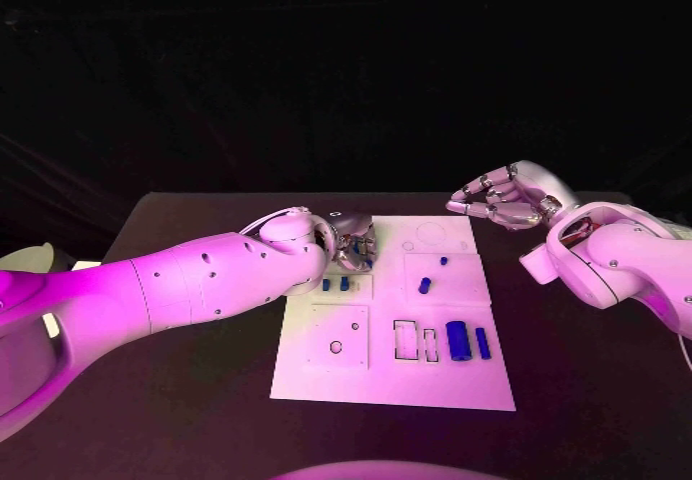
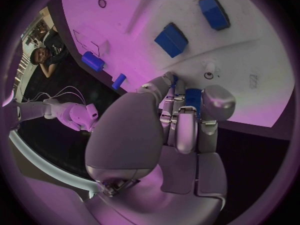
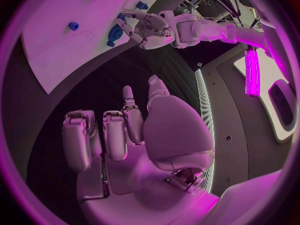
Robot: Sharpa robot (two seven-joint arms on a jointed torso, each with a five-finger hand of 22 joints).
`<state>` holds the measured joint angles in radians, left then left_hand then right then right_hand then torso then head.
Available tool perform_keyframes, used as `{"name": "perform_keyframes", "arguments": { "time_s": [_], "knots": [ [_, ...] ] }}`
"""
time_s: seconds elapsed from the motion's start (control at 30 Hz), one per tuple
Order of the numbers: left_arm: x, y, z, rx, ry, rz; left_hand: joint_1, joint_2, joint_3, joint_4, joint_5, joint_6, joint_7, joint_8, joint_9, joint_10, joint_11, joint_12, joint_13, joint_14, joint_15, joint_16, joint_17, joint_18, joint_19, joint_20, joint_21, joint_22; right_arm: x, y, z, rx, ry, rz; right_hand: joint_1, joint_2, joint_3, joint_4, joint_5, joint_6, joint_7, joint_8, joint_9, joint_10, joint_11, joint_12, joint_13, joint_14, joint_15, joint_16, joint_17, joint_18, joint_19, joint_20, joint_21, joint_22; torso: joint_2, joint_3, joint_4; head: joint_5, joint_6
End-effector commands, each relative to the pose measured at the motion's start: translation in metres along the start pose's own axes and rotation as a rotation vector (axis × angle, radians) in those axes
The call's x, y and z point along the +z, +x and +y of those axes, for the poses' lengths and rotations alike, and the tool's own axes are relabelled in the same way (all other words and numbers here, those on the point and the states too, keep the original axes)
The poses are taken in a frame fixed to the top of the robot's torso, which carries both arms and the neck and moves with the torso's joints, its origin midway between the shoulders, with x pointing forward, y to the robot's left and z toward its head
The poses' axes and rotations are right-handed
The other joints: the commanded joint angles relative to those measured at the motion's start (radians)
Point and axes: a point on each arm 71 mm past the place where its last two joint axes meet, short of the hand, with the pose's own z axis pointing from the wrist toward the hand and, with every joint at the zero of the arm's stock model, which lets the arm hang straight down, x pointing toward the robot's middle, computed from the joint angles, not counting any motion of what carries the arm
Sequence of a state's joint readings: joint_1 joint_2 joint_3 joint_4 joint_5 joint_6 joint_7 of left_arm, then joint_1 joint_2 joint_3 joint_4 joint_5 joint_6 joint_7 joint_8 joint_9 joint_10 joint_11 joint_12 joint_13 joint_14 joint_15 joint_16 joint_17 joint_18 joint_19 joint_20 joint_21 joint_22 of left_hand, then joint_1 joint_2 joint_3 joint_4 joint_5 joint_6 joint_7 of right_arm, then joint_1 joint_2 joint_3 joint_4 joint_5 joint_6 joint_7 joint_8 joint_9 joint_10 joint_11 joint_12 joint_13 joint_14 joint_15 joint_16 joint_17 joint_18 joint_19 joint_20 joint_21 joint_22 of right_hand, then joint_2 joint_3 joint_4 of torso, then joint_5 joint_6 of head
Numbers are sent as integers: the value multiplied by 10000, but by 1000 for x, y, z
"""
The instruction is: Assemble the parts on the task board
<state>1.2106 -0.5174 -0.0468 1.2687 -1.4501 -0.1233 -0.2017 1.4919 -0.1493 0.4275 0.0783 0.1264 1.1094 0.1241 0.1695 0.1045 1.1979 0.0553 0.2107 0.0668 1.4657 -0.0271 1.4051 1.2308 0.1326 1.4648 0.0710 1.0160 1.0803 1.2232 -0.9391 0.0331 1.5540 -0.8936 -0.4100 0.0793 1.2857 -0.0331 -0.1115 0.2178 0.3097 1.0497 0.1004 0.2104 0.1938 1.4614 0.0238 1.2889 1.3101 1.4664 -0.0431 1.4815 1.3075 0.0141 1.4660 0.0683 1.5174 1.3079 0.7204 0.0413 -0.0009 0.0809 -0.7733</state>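
The white task board (image 1: pixel 389 375) lies mid-table. My left hand (image 1: pixel 351 247) is low over its far left part, and its fingers pinch a small blue part (image 2: pixel 192 97) close to the board (image 2: pixel 250 60); the right wrist view shows that hand (image 3: pixel 150 27) with blue at its fingertips. More blue parts lie on the board: two small ones (image 1: pixel 335 284) beside my left hand, two (image 1: pixel 426 285) in the middle, and a thick cylinder (image 1: pixel 457 340) with a thin bar (image 1: pixel 483 343) nearer me. My right hand (image 1: pixel 505 197) hangs raised beyond the board's far right corner, fingers loosely bent, holding nothing.
Rectangular cut-outs (image 1: pixel 407 340) and a round hole (image 1: pixel 336 347) mark the board's near half. Two blue blocks (image 2: pixel 170 39) and a blue cylinder (image 2: pixel 92 61) lie ahead of my left hand. Bare black table (image 1: pixel 188 390) surrounds the board.
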Motion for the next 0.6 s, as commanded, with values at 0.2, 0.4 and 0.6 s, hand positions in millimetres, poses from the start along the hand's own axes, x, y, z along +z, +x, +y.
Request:
{"name": "perform_keyframes", "arguments": {
  "time_s": [0.2, 0.4, 0.6],
  "knots": [
    [0, 7, 0, 85, -12, 431, -156, 131, 795, -397, -79, 358, 27, -127, -21, 427, -13, -359, 33, 472, -55, 111, 50, -218, 261, -97, 150, 128, 0, 2, 1, -24, -114, 153, 3, 137, -90, -7, 44, -74, -7, 30, 24, 28, -52, 11, 1028, 743, -67, -8, 1149, 120, 407, -82, -48, 1594, -7, 1, 0, -3, 11],
    [-1, 4, 1, -61, 34, 33, -444, 27, 1184, -661, -84, 394, 95, -320, -88, 520, 38, -698, 35, 464, -10, 144, 30, -225, 253, -73, 167, 172, 0, 2, 1, -25, -115, 144, 3, 137, -90, -7, 44, -74, -7, 30, 24, 28, -52, 11, 1028, 743, -67, -8, 1149, 120, 407, -82, -48, 1594, -2, -2, -2, -14, 34],
    [-6, -1, 1, -381, 187, -436, -536, -6, 1337, -774, -74, 381, 121, -409, -121, 523, 66, -835, 35, 458, 11, 152, 9, -226, 249, -57, 166, 182, 0, 2, 1, -30, -108, 138, 3, 137, -90, -7, 44, -74, -7, 30, 24, 28, -52, 11, 1028, 743, -67, -8, 1149, 120, 407, -82, -48, 1594, -1, -7, -3, -20, 50]
  ]
}}
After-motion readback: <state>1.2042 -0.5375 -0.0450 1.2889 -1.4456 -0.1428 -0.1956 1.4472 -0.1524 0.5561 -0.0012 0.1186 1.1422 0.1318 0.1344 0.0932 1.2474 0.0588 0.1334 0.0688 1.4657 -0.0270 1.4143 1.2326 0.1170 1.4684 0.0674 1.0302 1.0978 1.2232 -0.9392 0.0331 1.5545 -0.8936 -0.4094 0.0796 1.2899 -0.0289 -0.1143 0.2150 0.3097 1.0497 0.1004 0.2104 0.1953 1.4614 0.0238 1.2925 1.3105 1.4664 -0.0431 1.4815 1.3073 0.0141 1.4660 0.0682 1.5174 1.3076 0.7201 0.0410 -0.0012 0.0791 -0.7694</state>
